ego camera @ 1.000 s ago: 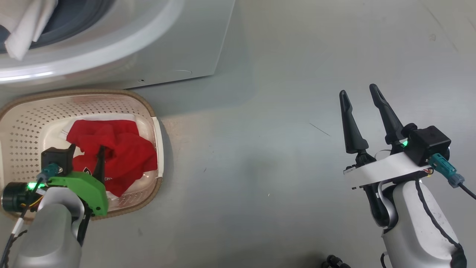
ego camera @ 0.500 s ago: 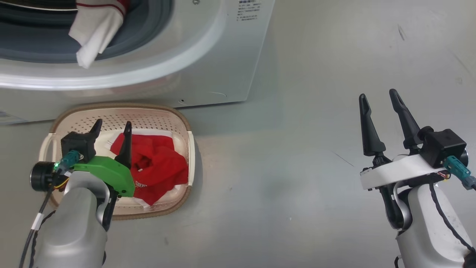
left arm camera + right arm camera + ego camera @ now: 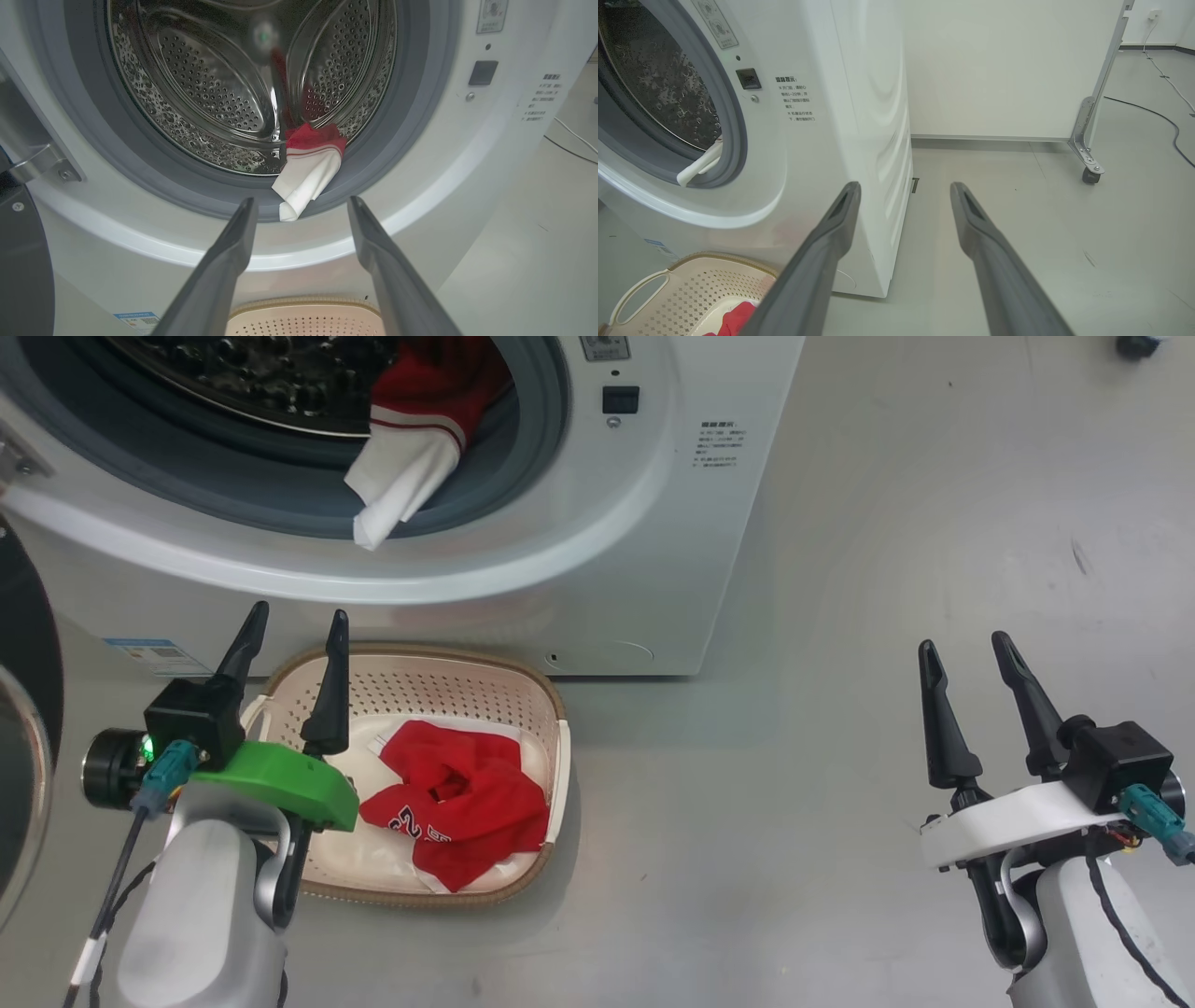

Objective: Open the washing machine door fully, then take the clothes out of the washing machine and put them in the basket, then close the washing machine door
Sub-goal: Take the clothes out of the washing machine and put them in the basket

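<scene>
From the left wrist a red-and-white garment [image 3: 310,168] is being seen draped over the seal of the washing machine [image 3: 420,210], from the head a red jersey [image 3: 476,793] in the basket [image 3: 448,695], left gripper [image 3: 299,611] and right gripper [image 3: 962,641] being held wide, empty.

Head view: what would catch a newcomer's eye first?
A red garment lies crumpled in the basket on the floor before the washing machine. Above it, a red-and-white garment hangs out over the grey drum seal. The left gripper and right gripper stand open and empty.
</scene>
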